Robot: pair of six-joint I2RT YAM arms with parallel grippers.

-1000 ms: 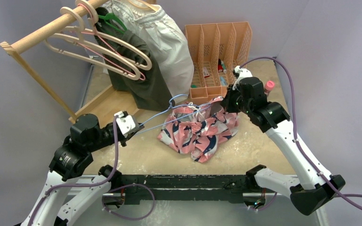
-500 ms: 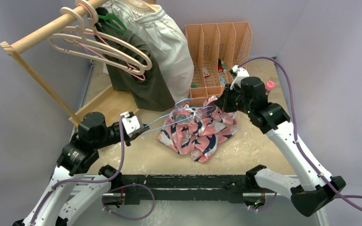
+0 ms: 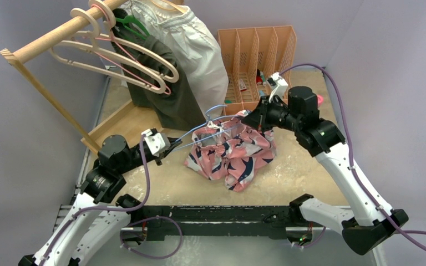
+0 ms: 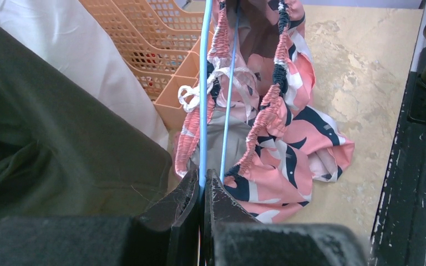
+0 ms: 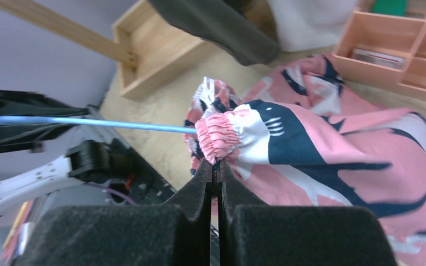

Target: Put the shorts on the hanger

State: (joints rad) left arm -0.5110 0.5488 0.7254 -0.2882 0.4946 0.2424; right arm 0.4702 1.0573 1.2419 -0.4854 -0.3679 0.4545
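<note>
Now, on your left, the left gripper [image 3: 165, 146] is clenched on one end of the hanger [image 3: 195, 134]. The wrist view shows its fingers [image 4: 180, 194] pinched tight on the blue wire, which runs out toward the middle of the table. The far end appears to pass into the waist opening of the shorts [image 3: 234, 158]. They lie bunched on the table in front of the orange organiser [image 3: 255, 55], lifted at the waist. On your right, the right gripper [image 3: 257, 118] grasps the gathered elastic waistband. Hold that band high and taut so the opening gapes, feed the hanger straight along its own line, and mind the drawstring [image 4: 191, 94] beside the wire, which could snag.
</note>
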